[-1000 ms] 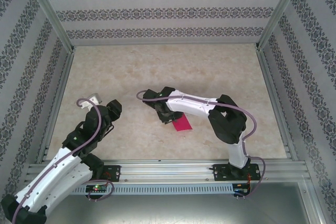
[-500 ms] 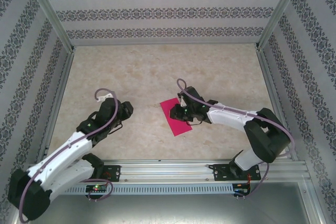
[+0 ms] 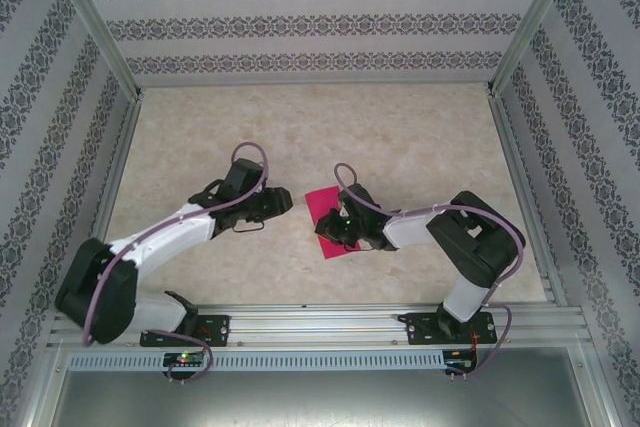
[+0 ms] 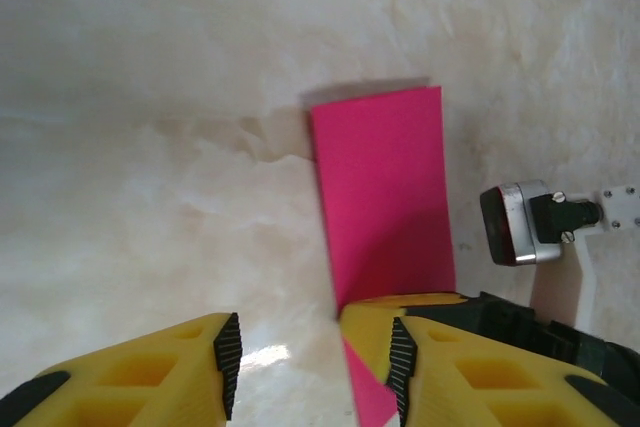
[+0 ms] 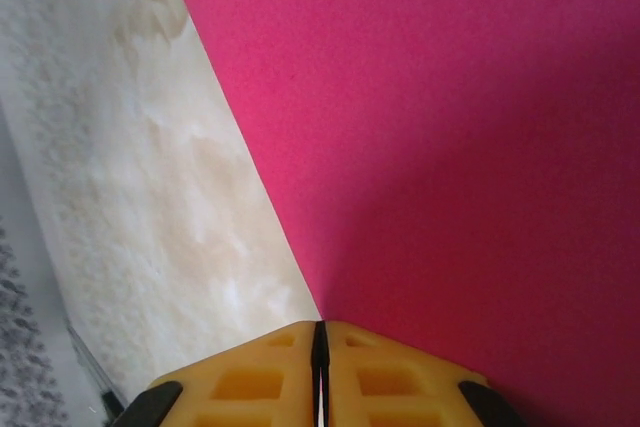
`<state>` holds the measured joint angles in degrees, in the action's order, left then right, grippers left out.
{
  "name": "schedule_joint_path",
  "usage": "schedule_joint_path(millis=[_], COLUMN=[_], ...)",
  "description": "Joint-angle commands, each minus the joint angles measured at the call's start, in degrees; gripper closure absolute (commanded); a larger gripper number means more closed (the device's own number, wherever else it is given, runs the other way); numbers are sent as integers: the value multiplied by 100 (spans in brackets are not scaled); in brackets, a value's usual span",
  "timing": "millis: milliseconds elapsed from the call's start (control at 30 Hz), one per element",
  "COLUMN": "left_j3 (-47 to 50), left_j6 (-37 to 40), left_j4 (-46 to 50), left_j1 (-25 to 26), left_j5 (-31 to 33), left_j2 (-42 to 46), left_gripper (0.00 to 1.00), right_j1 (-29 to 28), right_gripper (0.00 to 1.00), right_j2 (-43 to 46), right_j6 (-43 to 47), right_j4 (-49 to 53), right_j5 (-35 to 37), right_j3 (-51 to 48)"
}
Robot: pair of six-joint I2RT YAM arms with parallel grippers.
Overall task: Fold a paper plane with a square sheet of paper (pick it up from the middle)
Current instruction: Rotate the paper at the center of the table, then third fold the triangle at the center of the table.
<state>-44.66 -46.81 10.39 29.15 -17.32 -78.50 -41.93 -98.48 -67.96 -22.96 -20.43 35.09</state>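
1. Right gripper: fingers pressed together, tips at the edge of the pink sheet of paper. Whether they pinch the sheet, I cannot tell.
2. Left gripper: fingers partly spread, holding nothing, just beside the sheet, which is at the middle of the table.
3. From the left wrist, yellow fingers cover the sheet's near end.

Pale marbled counter closed in by patterned walls
The counter lies beige and cloudy under the left claw and the right claw and reaches far beyond them. Behind both claws stands the back wall with bands of dark ornament; a side wall of the same kind stands outside each claw. A metal rail runs along the near side of the claws.
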Motion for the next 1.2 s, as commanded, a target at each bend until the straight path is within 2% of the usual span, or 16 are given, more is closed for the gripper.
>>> schedule_joint_path(millis=[0, 67, 133, 233, 300, 533, 667, 767, 867, 1167], left_j3=[-451, -748, -1009, -1357, -1478, -1659, -1725, -1735, -1788, -1644], left_j6=[144, 81, 62, 70, 99, 150, 180, 224, 299, 361], left_j4=[-407, -440, -413, -318, -289, -375, -325, -271, -193, -134], left_j1=[-1, 28, 56, 76, 83, 107, 107, 100, 100, 100], left_j5=[-746, -881, -972, -1044, -1060, -1192, -1128, -1018, -976, -842], left_j2=[-666, -1108, -1464, -1923, -2115, -2637, -2852, -2928, -3059, -3192], left_gripper=[58, 60, 63, 67, 69, 72, 74, 74, 75, 77], right_j1=[-356, -566, -588, -521, -474, -104, 333, 511, 665, 702], right_gripper=[87, 86, 84, 80, 79, 72, 66, 57, 52, 52], right_j2=[-327, -405, -392, 58, 523, 2189, 2828, 3161, 3208, 2471], right_j6=[-1205, -1439, -1336, -986, -670, 594, 965, 1145, 1355, 1377], right_j4=[-587, -1267, -1765, -1888, -1442, 1544, 2262, 2428, 2504, 2052], right_j5=[931, 1114, 905, 711, 684, 1205, 1080, 968, 683, -69], right_j3=[-491, -591, -583, -660, -687, -678, -889, -1026, -1034, -864])
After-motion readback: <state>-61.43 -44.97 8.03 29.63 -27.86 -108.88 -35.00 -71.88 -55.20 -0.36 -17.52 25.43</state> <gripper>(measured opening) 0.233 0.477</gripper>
